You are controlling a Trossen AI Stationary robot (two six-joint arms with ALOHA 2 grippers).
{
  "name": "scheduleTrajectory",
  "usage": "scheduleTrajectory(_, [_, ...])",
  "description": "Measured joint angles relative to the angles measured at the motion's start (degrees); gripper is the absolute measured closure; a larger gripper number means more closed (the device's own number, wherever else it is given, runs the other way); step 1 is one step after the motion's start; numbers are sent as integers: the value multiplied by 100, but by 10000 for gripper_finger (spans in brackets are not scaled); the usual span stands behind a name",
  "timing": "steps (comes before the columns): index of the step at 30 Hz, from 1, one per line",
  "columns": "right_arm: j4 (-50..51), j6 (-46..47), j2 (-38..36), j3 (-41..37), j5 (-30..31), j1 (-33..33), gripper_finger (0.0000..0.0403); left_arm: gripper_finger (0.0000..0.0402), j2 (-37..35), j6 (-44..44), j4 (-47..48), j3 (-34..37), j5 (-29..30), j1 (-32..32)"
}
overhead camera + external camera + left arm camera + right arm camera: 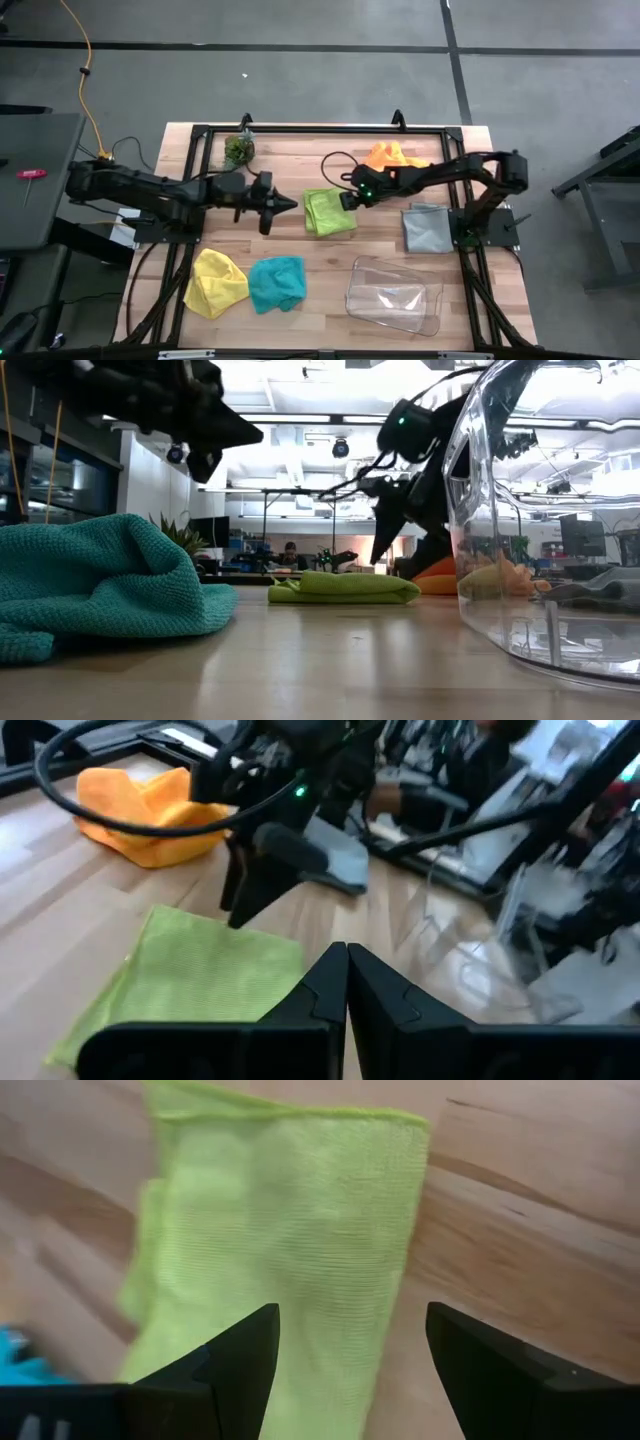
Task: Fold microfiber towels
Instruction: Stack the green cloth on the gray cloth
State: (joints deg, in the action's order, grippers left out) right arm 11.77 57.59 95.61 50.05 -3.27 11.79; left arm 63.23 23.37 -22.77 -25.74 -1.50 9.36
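A: Towels first: where's your lime green towel point(329, 212)?

B: Folded flat mid-table. Your right gripper point(345, 1370) hovers over it, jaws apart, holding nothing, probably about to grip it. Your left gripper point(285, 204) waits just beside it, jaws together.

A: And the surroundings?

B: Your table point(330, 150) is pale wood planks; an open workshop lies behind.

The left gripper point(346, 982) is hanging with fingers pressed together beside the folded lime green towel point(190, 975). The right gripper point(262, 870) is hovering above that towel's far edge, with the orange towel point(150, 810) lying crumpled beyond.
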Motion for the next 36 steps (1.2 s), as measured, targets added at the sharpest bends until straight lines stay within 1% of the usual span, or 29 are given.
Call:
scheduleTrajectory(4, [180, -124, 282, 216, -80, -12, 158, 401, -199, 295, -135, 147, 301, -273])
scheduleTrajectory(11, [53, 67, 695, 454, -171, -163, 158, 401, -244, 346, -107, 162, 800, -620])
scheduleTrajectory(15, [-14, 152, 859, 608, -141, -268, 160, 401, -244, 346, -83, 162, 862, -655])
scheduleTrajectory(18, [-10, 192, 911, 663, -23, -318, 173, 401, -242, 346, -68, 162, 864, -653])
scheduleTrajectory(20, [-14, 193, 914, 653, 30, -321, 193, 401, -242, 346, -61, 162, 864, -653])
scheduleTrajectory(22, [48, 193, 919, 651, 130, -322, 223, 401, -242, 346, -59, 162, 864, -653])
scheduleTrajectory(24, [113, 132, 920, 649, 207, -323, 265, 401, -242, 346, -50, 162, 864, -653])
scheduleTrajectory(28, [180, -109, 909, 635, 286, -323, 374, 401, -242, 346, 11, 162, 864, -653])
scheduleTrajectory(29, [177, -149, 882, 635, 254, -322, 388, 401, -242, 346, 52, 160, 861, -653])
scheduleTrajectory(32, [466, -300, 615, 635, -37, -326, 390, 401, -239, 348, 166, 160, 822, -653])
scheduleTrajectory(34, [858, -480, 389, 635, -35, -380, 398, 401, -239, 348, 225, 160, 820, -653])
scheduleTrajectory(36, [1255, -587, 123, 635, -6, -422, 398, 401, -239, 348, 247, 160, 820, -653])
